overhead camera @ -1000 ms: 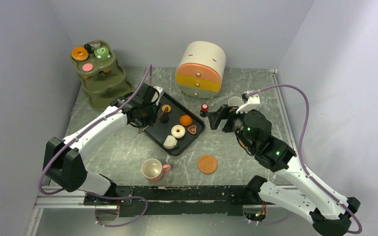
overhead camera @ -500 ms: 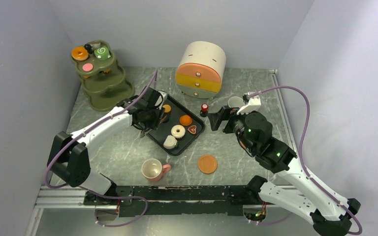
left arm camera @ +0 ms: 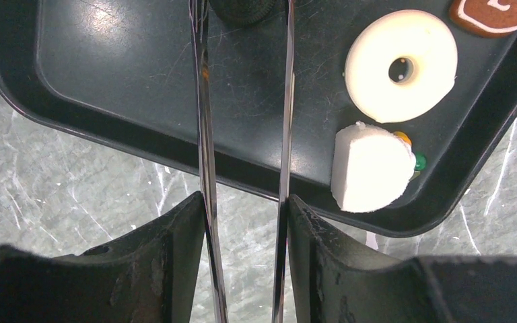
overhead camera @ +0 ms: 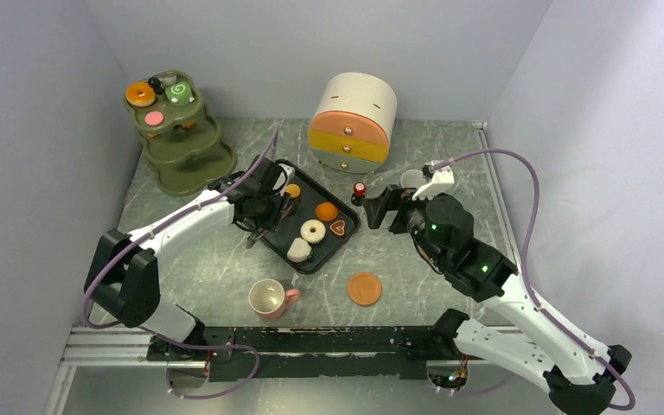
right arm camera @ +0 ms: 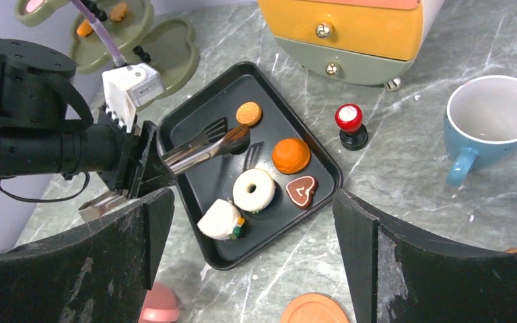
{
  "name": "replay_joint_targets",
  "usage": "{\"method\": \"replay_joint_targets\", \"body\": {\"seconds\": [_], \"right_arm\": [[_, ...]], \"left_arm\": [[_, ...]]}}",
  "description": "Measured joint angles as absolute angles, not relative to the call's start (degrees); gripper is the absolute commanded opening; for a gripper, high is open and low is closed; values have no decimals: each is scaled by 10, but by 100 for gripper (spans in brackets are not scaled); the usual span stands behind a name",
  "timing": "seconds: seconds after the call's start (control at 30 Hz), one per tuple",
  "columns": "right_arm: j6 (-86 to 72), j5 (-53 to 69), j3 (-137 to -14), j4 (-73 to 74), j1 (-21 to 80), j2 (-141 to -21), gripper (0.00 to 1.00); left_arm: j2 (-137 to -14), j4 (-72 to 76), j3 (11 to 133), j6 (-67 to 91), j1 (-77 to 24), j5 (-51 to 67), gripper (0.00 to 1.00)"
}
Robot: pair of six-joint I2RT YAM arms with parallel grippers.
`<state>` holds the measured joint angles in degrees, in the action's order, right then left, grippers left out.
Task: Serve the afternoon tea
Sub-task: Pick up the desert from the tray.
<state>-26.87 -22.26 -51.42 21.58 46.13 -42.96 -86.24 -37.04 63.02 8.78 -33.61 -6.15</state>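
My left fingers (overhead camera: 262, 210) are clamped on the two arms of a pair of metal tongs (right arm camera: 202, 149), squeezing them partway together. I hold them low over the black tray (left arm camera: 108, 81), which sits slantwise on the worktop (overhead camera: 225, 268). The tong tips reach a small dark piece (left arm camera: 242, 7) near the tray's far end, but I cannot tell whether they pinch it.

A round orange cookie (right arm camera: 248, 113) lies just beyond the tips. Further along the tray are an orange pastry (right arm camera: 291, 155), a white doughnut (right arm camera: 254, 190), a brown heart cookie (right arm camera: 301, 190) and a white cake wedge (right arm camera: 220, 220) at the near corner.

My right fingers (overhead camera: 379, 207) are spread wide and hold nothing. They hang above the worktop beside the tray's right edge. The blue cup (right arm camera: 495, 121) stands upright to their right, and a small red-topped piece (right arm camera: 349, 126) stands between the cup and the tray.

The pink cup (overhead camera: 268, 298) stands near the front, below the tray. One orange saucer (overhead camera: 365, 288) lies flat to its right, apart from both cups.

At the far left, the olive tiered stand (overhead camera: 177, 147) carries an orange doughnut (overhead camera: 140, 93), a green swirl roll (overhead camera: 178, 91) and a pink piece (overhead camera: 154, 118) on its top tier. A chest of drawers (overhead camera: 353, 121) stands at the back.
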Motion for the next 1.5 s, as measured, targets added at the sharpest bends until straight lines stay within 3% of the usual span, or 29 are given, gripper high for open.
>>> {"method": "replay_joint_targets", "body": {"seconds": [0.33,0.8,1.5], "right_arm": [[-269,-218,-514,213,461,-438,92],[-287,-218,-514,216,461,-416,91],[-295,-199,-475,210,461,-420,92]], "left_arm": [[-862,-371,630,88,-338,-77,52],[-861,-371,630,88,-340,-73,42],[-850,-373,648,99,-342,-137,37]]}}
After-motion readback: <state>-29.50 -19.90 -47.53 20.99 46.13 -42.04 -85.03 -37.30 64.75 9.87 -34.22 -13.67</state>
